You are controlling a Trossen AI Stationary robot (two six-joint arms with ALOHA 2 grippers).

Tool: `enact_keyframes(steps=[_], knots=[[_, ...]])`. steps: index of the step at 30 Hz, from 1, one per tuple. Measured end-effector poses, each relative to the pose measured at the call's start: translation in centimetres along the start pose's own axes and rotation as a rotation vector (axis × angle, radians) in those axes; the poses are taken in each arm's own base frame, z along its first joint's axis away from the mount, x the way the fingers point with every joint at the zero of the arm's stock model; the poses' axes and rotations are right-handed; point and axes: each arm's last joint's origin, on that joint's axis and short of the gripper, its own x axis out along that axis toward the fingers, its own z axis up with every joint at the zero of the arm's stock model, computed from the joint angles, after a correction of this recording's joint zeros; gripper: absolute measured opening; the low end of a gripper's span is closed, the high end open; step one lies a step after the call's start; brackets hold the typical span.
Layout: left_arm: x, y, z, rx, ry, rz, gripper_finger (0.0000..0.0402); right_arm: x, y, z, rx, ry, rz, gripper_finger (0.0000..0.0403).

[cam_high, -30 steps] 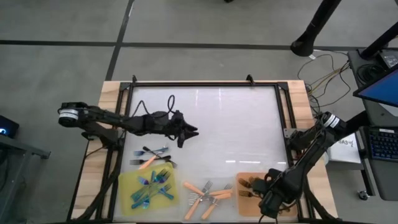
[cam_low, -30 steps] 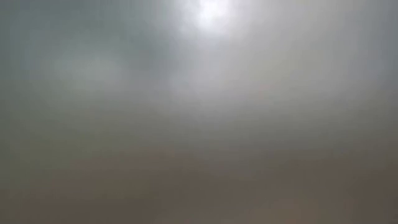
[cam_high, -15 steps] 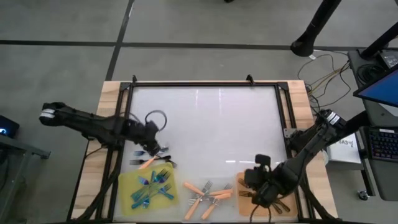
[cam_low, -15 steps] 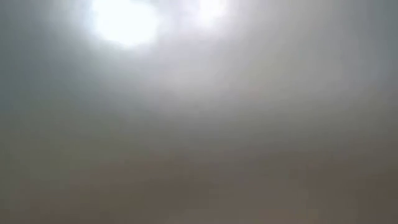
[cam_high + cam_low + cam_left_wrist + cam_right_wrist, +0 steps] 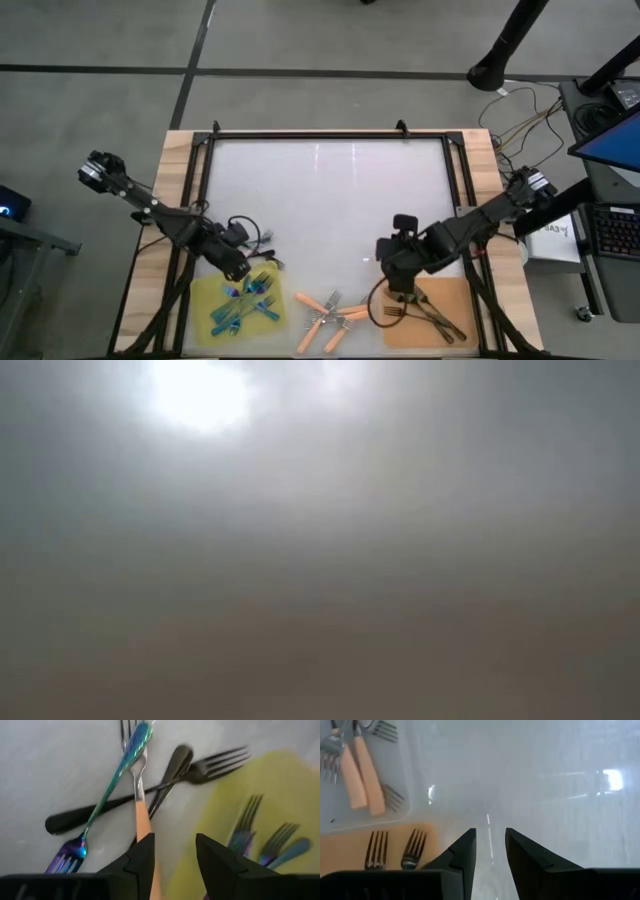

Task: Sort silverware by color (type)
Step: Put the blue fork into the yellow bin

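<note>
The left gripper (image 5: 172,855), fingers apart and holding nothing, hangs at the edge of the yellow mat (image 5: 205,300) over a crossed heap of loose forks: an iridescent blue-teal fork (image 5: 107,795), an orange-handled fork (image 5: 142,817) and two dark grey-black forks (image 5: 165,782), long axes fanning apart. The right gripper (image 5: 490,850), also parted and empty, sits over bare white tabletop (image 5: 340,190) beside the orange mat (image 5: 455,300) bearing dark forks (image 5: 425,312). The low view is fogged blank.
</note>
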Motion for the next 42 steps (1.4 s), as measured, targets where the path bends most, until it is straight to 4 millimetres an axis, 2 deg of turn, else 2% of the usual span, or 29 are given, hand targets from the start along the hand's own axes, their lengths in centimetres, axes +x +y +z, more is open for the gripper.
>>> enact_keyframes(steps=[6,14,20,23,28,32,37,42], knots=[[1.5,-1.0,-0.7,0.038,0.137,0.046,0.0123,0.0,-0.6,0.3,0.020,-0.001,-0.005,0.0100],[0.5,-5.3,-1.1,0.180,0.162,0.007,0.0123,-0.4,-0.8,0.2,0.023,-0.012,0.004,0.0100],[-0.8,-5.8,-0.5,0.258,0.075,0.321,0.0123,-0.4,-0.9,0.2,-0.024,-0.028,-0.022,0.0091],[-0.9,-5.6,0.0,0.313,0.017,0.441,0.0123,-0.4,-0.9,0.3,-0.038,-0.038,-0.039,0.0091],[0.7,-4.4,0.8,0.385,0.088,0.473,0.0123,-0.4,-0.9,0.3,-0.038,-0.040,-0.041,0.0099],[2.1,-2.6,1.8,0.406,0.106,0.453,0.0123,-0.4,-1.0,0.3,-0.051,-0.041,-0.044,0.0103],[4.0,-0.2,3.0,0.389,0.133,0.284,0.0123,-0.4,-1.0,0.3,-0.045,-0.044,-0.048,0.0103],[3.9,1.7,3.9,0.352,0.090,0.300,0.0123,-0.4,-1.0,0.3,-0.031,-0.046,-0.048,0.0098]])
